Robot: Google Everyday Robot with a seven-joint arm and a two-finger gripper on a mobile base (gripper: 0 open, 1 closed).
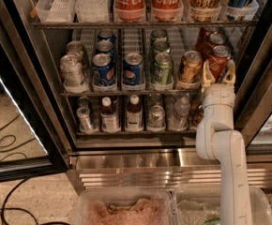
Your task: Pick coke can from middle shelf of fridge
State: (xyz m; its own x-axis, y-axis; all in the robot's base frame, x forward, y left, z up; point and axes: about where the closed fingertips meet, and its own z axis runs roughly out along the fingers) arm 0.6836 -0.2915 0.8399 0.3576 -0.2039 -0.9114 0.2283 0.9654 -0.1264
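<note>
The fridge (126,172) stands open, and along its middle shelf (140,92) the lanes run, from the left, silver cans (72,71), two rows of blue cans (103,69), green cans (162,69) and a gold-orange can (190,68). The coke can (219,59) stands upright at the front of the rightmost lane, with more red cans in line behind it. The gripper (218,76) is at that lane's front edge, directly before the coke can's lower body. It is part closed, its pale fingers (206,78) splayed to either side of the can, while the white arm (220,139) rises to it from below the shelf. The step in hand looks like the final approach and closing. To do it well, the gripper should stay centred on the can and push in until the body sits well between the fingers. It should then close on the middle of the can rather than near its base. The left finger is just beside the gold-orange can, so any sideways drift risks tipping that neighbour. On the right the dark door frame is near, which leaves little room there. Once the hold is firm, a slight lift should clear the front rail, and a straight pull back along the lane should avoid dragging the cans behind.
</note>
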